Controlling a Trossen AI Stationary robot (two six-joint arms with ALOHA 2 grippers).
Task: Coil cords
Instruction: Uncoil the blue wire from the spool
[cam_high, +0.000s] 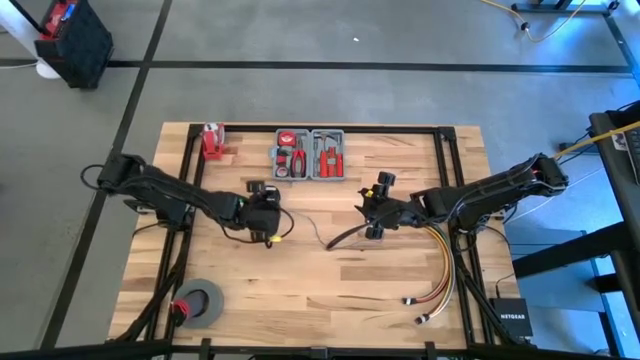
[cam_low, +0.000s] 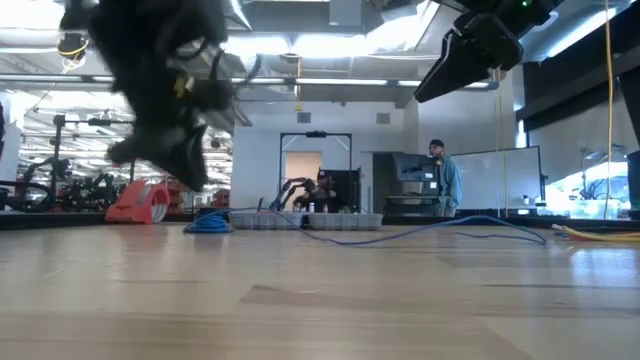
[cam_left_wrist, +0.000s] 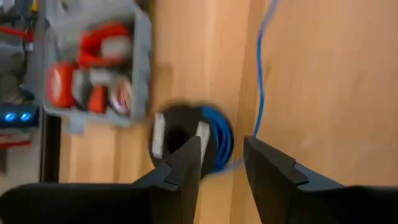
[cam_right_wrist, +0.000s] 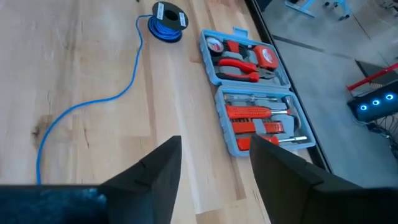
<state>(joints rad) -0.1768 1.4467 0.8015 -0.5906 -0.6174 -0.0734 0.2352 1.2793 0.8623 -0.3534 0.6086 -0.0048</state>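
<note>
A thin blue cord (cam_right_wrist: 138, 56) lies slack on the wooden table. One end is wound in a small coil (cam_right_wrist: 166, 18) around a black core, left of the tool case. In the left wrist view the coil (cam_left_wrist: 211, 140) lies just beyond my left gripper (cam_left_wrist: 221, 165), and the loose cord (cam_left_wrist: 259, 81) runs away from it. That gripper (cam_low: 170, 150) is open and hangs above the coil (cam_low: 208, 222), clear of the table. My right gripper (cam_right_wrist: 214, 168) is open and empty, high above the table's middle right (cam_high: 375, 210).
A grey case of red tools (cam_high: 310, 153) lies at the far middle, with a red object (cam_high: 212, 140) to its left. A grey tape roll (cam_high: 198, 303) sits near left. A bundle of yellow, orange and red cables (cam_high: 440, 270) lies near right. One person stands in the room behind.
</note>
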